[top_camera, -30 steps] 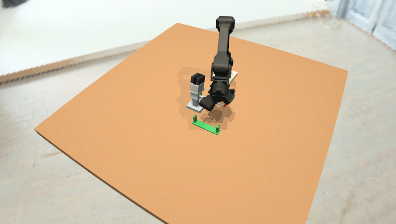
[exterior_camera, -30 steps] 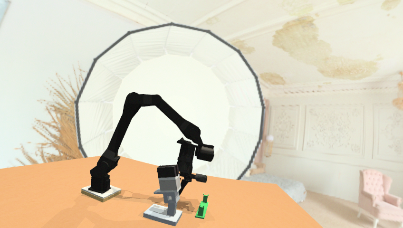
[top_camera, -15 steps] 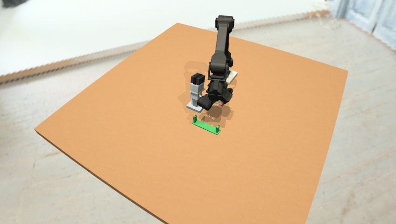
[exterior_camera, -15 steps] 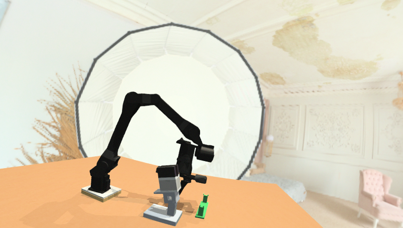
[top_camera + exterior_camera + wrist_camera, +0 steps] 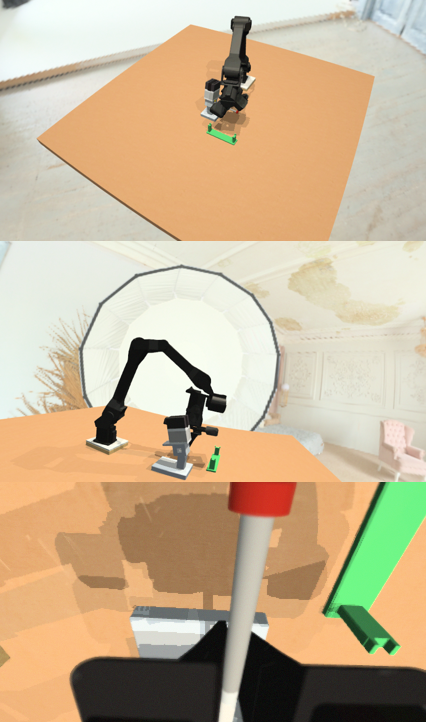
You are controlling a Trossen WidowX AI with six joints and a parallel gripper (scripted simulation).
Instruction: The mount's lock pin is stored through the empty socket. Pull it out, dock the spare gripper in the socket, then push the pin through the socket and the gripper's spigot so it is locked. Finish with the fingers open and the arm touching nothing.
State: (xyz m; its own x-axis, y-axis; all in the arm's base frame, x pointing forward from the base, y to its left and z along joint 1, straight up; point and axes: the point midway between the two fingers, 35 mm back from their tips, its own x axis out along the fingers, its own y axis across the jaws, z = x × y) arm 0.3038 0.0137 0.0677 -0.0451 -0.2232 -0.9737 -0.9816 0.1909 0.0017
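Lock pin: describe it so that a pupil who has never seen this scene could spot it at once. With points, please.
On the orange table top (image 5: 191,178) (image 5: 44,456), look beneath the black arm's wrist, at its gripper (image 5: 227,628). Clamped there is the lock pin (image 5: 237,112) (image 5: 252,557), a thin grey rod. Only it has a red cap; the rack nearby is green.

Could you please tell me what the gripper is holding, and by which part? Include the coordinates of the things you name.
The lock pin (image 5: 233,110) (image 5: 248,577), gripped on its pale shaft, away from the red head (image 5: 237,112) (image 5: 262,499).

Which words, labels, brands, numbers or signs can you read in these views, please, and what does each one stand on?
None can be read.
The grey upright mount has a small pale square mark in the exterior view, too small to make out.
I see no lettering on the black jointed arm.
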